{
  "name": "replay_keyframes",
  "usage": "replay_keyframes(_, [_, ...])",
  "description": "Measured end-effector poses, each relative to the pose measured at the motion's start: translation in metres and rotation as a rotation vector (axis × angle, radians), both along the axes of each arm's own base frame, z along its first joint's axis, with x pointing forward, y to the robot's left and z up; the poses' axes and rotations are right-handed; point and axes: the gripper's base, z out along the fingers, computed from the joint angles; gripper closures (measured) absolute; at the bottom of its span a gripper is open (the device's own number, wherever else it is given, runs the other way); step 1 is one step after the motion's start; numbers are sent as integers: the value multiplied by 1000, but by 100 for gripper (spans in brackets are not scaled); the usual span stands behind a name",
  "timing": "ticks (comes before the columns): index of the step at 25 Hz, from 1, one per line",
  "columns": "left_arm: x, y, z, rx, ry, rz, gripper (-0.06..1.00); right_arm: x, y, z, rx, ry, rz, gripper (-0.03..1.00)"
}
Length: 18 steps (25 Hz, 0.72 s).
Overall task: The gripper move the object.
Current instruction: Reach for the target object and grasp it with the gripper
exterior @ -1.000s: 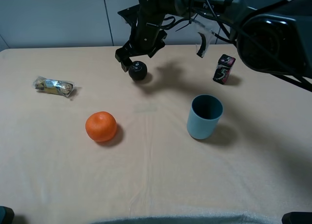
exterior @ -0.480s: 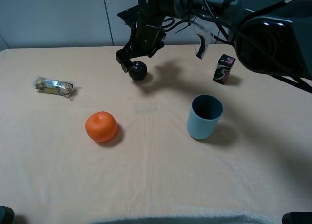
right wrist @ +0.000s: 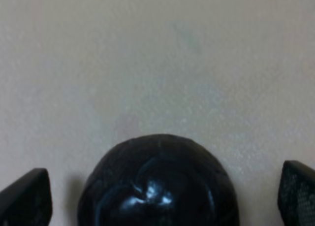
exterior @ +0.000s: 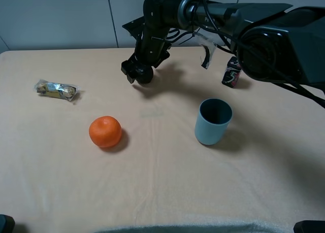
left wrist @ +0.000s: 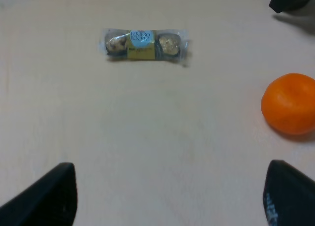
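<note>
**Pincer lining up on the black ball**

Right pincer point(right wrist: 162, 191) is hovering low over the black ball point(right wrist: 157, 179). Its two fingers are standing spread wide, one on each side, and neither is touching the ball. The ball is sitting on the surface point(exterior: 162, 187) toward the far edge, at about 1 o'clock from the orange point(exterior: 105, 131) and 10 o'clock from the blue cup point(exterior: 213, 121), well apart from both.

For a sound grip, the arm is probably needing to sink a little more, so the fingertips are passing the ball's widest part. Staying centred and closing slowly matters, since a glossy round thing is likely to squirt out if pinched high or off-centre.

The left pincer point(left wrist: 167, 201) is hanging spread and empty, facing the candy packet point(left wrist: 146, 44).
</note>
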Motion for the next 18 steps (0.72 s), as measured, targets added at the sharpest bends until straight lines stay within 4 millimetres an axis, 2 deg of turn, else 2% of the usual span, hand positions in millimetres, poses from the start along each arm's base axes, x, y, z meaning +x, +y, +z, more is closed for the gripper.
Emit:
replay_keyframes(11, [0, 0, 0, 0, 0, 0, 17, 0, 0, -7, -8, 13, 0, 28])
replay_keyframes(18, [0, 0, 0, 0, 0, 0, 17, -1, 0, -7, -9, 15, 0, 47])
